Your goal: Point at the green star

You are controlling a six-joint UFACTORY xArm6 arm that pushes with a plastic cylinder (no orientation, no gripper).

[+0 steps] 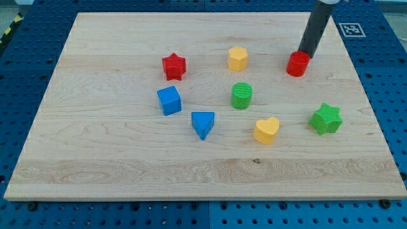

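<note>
**Tip parked at red cylinder, green star untouched**

Rod (316, 28) comes in from the view's top right, slanting down and slightly left. Its tip (305, 55) sits right at the top edge of the red cylinder (297, 64), touching or just about; can't tell which from this angle. No gripper on this arm, just the bare rod, so nothing spread, pressed or pinching.

Green star (326, 119) lies at the view's right, below and a bit right of the red cylinder, well apart from the tip. It stands alone, nothing touching it. Nearest neighbour is the yellow heart (266, 130), to its left and slightly lower.

Rest of the layout on the tabletop (95, 159):
- yellow block (238, 58), roughly hexagonal, top centre, left of the red cylinder
- red star (173, 66), further left, upper middle
- green cylinder (241, 95), centre, below the yellow block
- blue cube (169, 100), below the red star
- blue triangle (203, 124), just below and right of the cube, apart from it

All blocks are separate from each other. The wooden board sits on a blue perforated base (25, 76); a marker tag (351, 29) shows off the board's top right corner
</note>
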